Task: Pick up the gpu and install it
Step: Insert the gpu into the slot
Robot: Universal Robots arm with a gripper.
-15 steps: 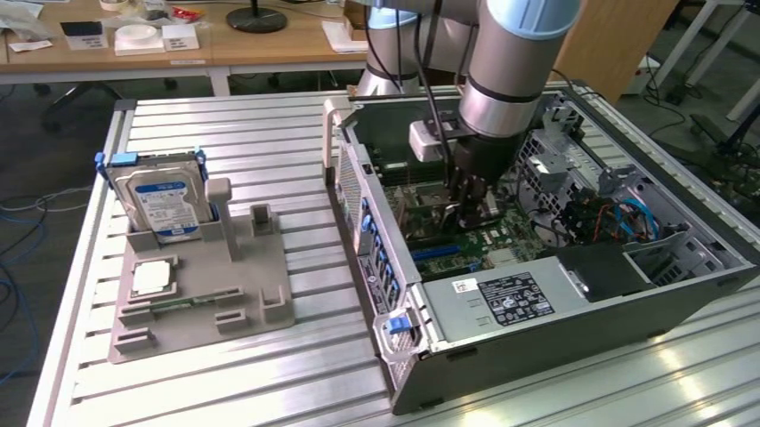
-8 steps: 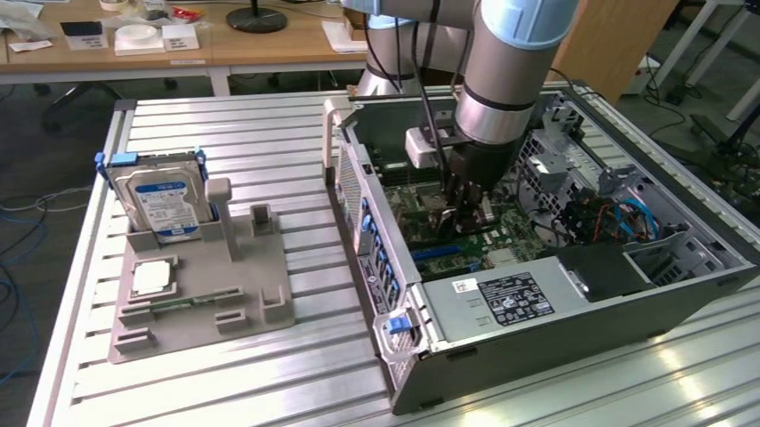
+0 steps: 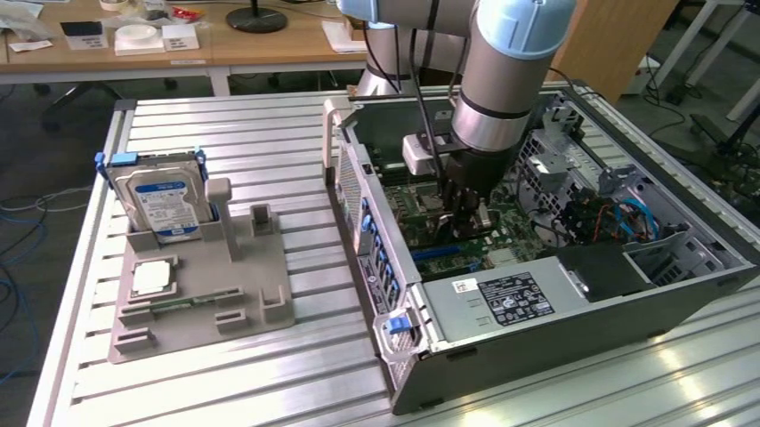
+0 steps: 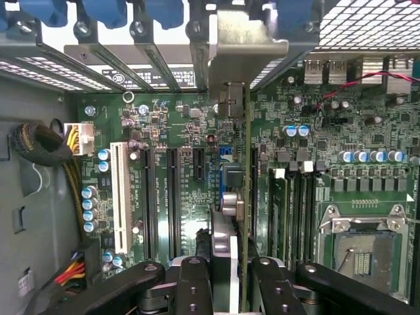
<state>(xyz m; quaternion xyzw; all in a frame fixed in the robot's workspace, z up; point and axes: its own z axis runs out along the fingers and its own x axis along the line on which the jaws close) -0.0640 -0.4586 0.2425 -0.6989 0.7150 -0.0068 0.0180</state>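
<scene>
Closest to the wrist camera, the gripper point(image 4: 231, 279) has its two black fingers point(image 4: 194, 285) drawn in tight against the gpu point(image 4: 233, 197), which it holds edge-on, so the card reads as a thin vertical strip with its green board edge running away from the fingers. Beyond them, the card stands over the motherboard point(image 4: 177, 170), in line with the dark expansion slots; whether its lower edge is already seated in a slot or merely just above it cannot be told from here. Farther on, the card's silver metal bracket point(image 4: 239, 49) reaches the row of rear slot openings of the case, beside the blue retaining clips point(image 4: 161, 10). In the exterior view the arm point(image 3: 505, 80) plunges straight down into the open computer case point(image 3: 570, 294), the gripper point(image 3: 457, 213) low over the green board inside. Well apart, toward the exterior view's left, the grey parts holder point(image 3: 202, 294) on the slatted table point(image 3: 238, 382) carries the hard drive point(image 3: 166, 200) and the CPU chip point(image 3: 155, 277), with no card on it. By this evidence, the pick-up is done and the card has been carried to its place; the insertion looks under way or nearly finished, and the gripper's hold has not been let go.
</scene>
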